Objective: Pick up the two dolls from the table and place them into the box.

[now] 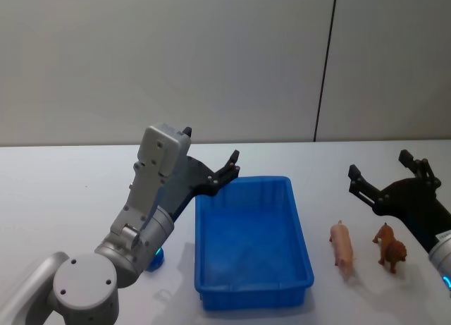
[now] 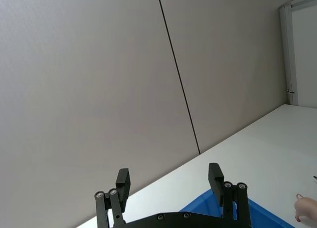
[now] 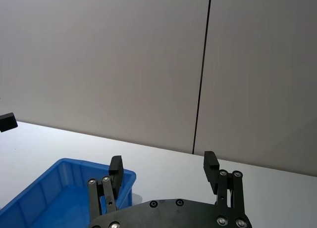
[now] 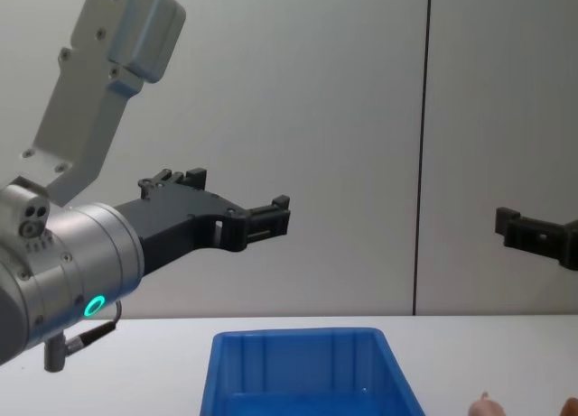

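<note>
At left, left hand [image 2: 169,176] raised over flat white bench [image 1: 70,184], near far left corner of bright blue ribbed plastic box [image 1: 254,288], fingers spread, holding nothing. Right of box, on bench: pinkish-tan pig doll [image 1: 342,244], then orange-brown fuzzy doll [image 1: 390,247] just beside. Over these, right hand [image 1: 380,166], released too.

Two dolls [image 1: 342,244] [image 1: 390,247], one box [image 1: 254,295]

Bright, even, diffuse light, soft faint shadows beside the box [image 1: 254,297] on the white table [image 1: 70,187]
</note>
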